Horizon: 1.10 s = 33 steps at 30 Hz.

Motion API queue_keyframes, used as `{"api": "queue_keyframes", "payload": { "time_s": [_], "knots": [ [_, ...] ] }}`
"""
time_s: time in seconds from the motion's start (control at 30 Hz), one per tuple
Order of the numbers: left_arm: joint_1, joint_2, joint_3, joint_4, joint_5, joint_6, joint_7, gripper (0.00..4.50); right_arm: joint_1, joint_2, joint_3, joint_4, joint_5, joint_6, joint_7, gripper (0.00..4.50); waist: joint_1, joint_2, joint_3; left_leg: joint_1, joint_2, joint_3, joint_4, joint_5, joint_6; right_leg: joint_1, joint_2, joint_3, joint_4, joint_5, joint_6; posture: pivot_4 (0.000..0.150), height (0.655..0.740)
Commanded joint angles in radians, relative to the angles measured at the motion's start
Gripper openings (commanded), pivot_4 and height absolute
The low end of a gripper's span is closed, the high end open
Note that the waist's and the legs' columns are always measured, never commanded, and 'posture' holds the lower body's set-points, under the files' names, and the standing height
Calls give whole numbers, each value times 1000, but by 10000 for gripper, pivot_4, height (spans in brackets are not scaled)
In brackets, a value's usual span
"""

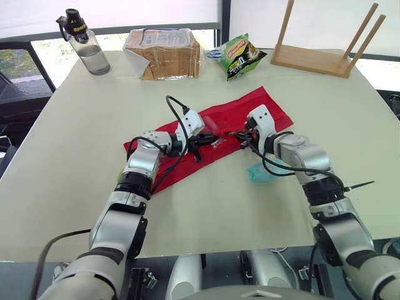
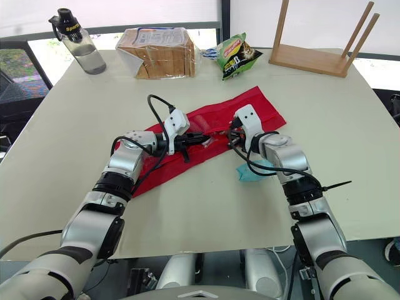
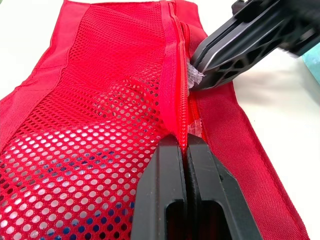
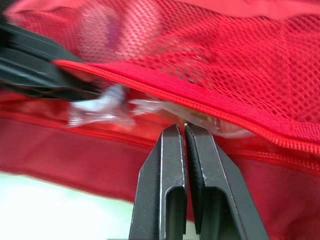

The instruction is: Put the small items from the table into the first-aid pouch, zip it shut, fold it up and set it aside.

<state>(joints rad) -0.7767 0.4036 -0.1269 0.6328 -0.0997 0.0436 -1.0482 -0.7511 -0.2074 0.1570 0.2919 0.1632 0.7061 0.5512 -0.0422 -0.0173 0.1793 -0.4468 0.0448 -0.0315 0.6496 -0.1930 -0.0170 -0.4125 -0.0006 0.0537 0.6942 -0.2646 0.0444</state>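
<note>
Left wrist view, pouch [image 3: 100,75], items [image 3: 70,210] mesh-veiled

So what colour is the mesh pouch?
The mesh pouch is red, clearest in the left wrist view.

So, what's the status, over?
Left pincer shut on red mesh pouch, zip edge. Right pincer shut on clear plastic packet at opening. Small teal packet lies outside.

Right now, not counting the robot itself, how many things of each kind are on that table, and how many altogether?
Food packs: 2 (bread loaf, green snack bag)
Water bottle: 1
Wooden rack: 1
Red mesh pouch: 1
Teal packet: 1
Clear-wrapped item at the pouch opening: 1
Green item partly hidden behind the left arm: 1
Total: 8
</note>
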Motion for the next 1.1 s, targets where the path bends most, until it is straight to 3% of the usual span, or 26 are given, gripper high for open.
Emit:
{"api": "queue_keyframes", "payload": {
  "time_s": [0.03, 0.73, 0.97, 1.07, 1.1],
  "knots": [
    [12, 10, -2, -35, 5, 12, -4, 0, -43, 11, -2, -1, -6, -48, 5, 1953, 0, 0, 0, 0, 0, 0, 0, 0, 0, 0, 0, 0, 0, 0, 0, 1500, 7400],
    [28, -2, -17, -56, 8, 21, -10, 0, -186, 115, 0, 326, -88, -267, 5, 1953, -1, 0, 0, 0, 0, 0, 0, 0, 0, 0, 0, 0, 0, 0, 0, 1500, 7400],
    [28, 4, -16, -51, 10, 12, -12, 0, -47, -14, 28, 44, -60, -152, 144, 1953, 2, 0, 0, 0, 0, 0, 0, 0, 0, 0, 0, 0, 0, 0, 0, 1500, 7400],
    [31, 16, -22, -61, 10, 5, -36, 0, 36, -116, 7, -184, 1, -38, 220, 9448, 3, 0, 0, -1, 0, 0, 0, 0, 0, 0, 0, 0, 0, 0, 0, 1500, 7400],
    [32, 21, -25, -64, 11, 1, -46, 0, 58, -146, 1, -249, 24, -3, 241, 14233, 2, 0, 0, 0, 0, 0, 0, 0, 0, 0, 0, 0, 0, 0, 0, 1500, 7400]
  ]
}}
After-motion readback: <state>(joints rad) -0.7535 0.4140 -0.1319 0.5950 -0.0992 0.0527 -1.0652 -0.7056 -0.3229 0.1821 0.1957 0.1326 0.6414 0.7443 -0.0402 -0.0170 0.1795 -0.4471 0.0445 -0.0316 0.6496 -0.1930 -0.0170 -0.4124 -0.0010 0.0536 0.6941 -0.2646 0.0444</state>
